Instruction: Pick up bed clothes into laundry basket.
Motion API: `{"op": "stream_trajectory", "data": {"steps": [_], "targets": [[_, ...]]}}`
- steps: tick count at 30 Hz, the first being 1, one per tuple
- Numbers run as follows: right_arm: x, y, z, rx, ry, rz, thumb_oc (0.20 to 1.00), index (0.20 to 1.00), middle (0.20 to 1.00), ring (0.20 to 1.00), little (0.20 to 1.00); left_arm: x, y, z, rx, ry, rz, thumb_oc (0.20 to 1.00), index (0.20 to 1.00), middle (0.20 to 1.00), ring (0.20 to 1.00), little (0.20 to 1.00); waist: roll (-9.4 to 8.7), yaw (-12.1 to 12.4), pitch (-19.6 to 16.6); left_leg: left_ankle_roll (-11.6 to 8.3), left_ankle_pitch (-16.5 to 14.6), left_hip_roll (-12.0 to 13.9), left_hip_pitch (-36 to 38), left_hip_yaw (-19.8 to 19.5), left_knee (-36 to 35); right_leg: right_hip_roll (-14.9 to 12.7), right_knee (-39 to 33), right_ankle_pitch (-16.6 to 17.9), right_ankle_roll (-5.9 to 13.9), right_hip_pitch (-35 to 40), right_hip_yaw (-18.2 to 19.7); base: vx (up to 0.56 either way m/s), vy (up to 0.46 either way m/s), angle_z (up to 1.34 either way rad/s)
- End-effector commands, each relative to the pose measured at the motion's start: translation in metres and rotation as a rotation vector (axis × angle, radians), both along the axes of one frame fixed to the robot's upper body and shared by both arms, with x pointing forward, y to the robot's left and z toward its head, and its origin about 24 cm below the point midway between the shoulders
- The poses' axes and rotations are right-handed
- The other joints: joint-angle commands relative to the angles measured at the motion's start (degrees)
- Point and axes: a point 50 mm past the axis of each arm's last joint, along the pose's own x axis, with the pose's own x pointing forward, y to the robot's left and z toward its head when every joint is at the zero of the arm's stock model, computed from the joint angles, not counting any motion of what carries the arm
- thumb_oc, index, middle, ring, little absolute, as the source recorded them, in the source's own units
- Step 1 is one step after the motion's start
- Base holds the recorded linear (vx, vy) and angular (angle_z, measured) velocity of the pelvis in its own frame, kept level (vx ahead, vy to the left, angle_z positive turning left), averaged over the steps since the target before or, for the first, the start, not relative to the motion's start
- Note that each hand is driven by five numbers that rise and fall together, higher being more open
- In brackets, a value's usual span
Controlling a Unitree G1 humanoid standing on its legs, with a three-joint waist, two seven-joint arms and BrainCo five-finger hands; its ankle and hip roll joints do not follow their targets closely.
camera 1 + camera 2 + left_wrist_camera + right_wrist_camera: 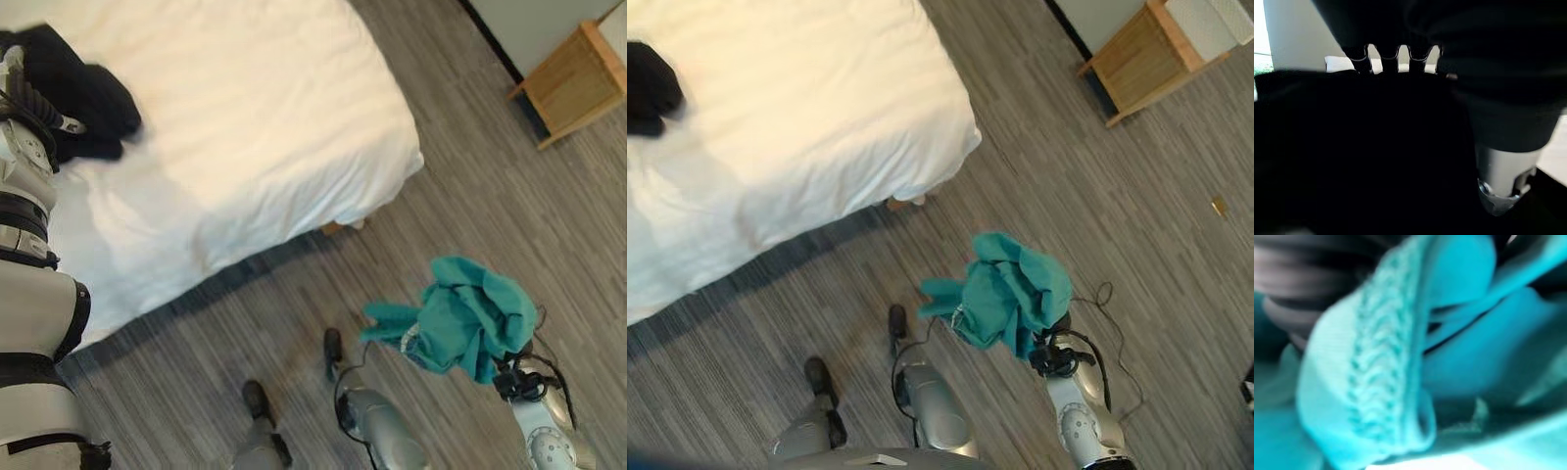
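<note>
A teal garment (pixel 470 318) is bunched up in the air over the floor, off the bed's corner, held in my right hand (pixel 513 378), which it covers. In the right wrist view its knitted hem (pixel 1381 362) lies right against the hand's cover. A black garment (pixel 83 93) lies on the white bed (pixel 265 117) near its far left side. My left hand (pixel 39 106) reaches into that black cloth (pixel 1361 156), which hides where the hand (pixel 1488 58) ends.
The bed's corner (pixel 407 166) overhangs the grey plank floor, with a wooden leg (pixel 335 228) under it. A wooden nightstand (pixel 576 83) stands by the wall at the far right. A small tan object (pixel 1219 206) lies on the floor.
</note>
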Motion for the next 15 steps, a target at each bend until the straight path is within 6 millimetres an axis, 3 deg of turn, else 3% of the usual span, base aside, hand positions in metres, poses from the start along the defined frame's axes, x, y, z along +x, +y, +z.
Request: {"op": "stream_trajectory", "data": {"steps": [1,6,7,8,14,15], "targets": [[0.019,-0.012,0.034,0.0,-0.183,-0.018,0.2,0.2,0.2,0.2,0.2,-0.017,0.006,0.04,0.005,-0.145,0.024,1.0,1.0,1.0,1.0,1.0,1.44,0.72,3.03,-0.11,4.55,3.56,-2.74,-6.89,0.69,-2.89,1.6,-3.86,6.92,5.12,-1.93,-0.1,-0.043,0.06],[0.014,-0.01,0.025,0.012,-0.144,-0.04,0.2,0.2,0.2,0.2,0.2,-0.016,0.011,0.028,-0.126,-0.188,-0.002,1.0,1.0,1.0,1.0,1.0,0.57,0.11,3.67,-0.14,4.18,3.89,-7.11,-7.99,3.21,-2.76,1.19,-2.75,7.08,2.45,-2.32,-0.06,-0.017,0.03],[0.01,-0.009,0.019,0.008,-0.113,-0.036,0.2,0.2,0.2,0.2,0.2,-0.017,0.018,0.014,-0.242,-0.206,-0.002,0.727,0.727,0.727,0.727,0.727,0.46,0.01,3.4,-0.12,3.68,3.98,-8.66,-8.16,4.68,-2.69,1.27,-2.66,6.98,1.68,-2.03,-0.05,0.039,-0.06],[0.008,-0.01,0.017,0.006,-0.106,-0.036,0.2,0.2,0.2,0.2,0.2,-0.018,0.021,0.007,-0.281,-0.214,0.001,0.2,0.2,0.2,0.2,0.2,0.39,0.05,3.18,-0.1,3.42,4.0,-8.66,-8.15,4.97,-2.71,1.29,-2.72,6.93,1.7,-1.83,-0.05,0.039,-0.09],[0.003,-0.018,0.012,-0.02,-0.071,-0.054,0.2,0.2,0.2,0.2,0.2,-0.01,0.01,0.009,-0.423,-0.329,-0.125,0.2,0.2,0.2,0.2,0.2,1.45,0.4,2.06,-0.07,3.02,3.6,-6.81,-8.25,4.31,-2.92,1.25,-3.3,6.88,3.29,-1.87,-0.03,0.03,-0.07],[0.004,-0.022,0.012,-0.028,-0.065,-0.073,0.2,0.2,0.2,0.2,0.2,0.0,-0.005,0.01,-0.622,-0.485,-0.292,0.2,0.2,0.2,0.2,0.2,2.68,1.27,1.75,-0.03,3.36,3.08,-4.8,-8.58,2.64,-3.53,1.34,-3.67,7.01,4.76,-2.37,0.03,0.057,0.06]]}}
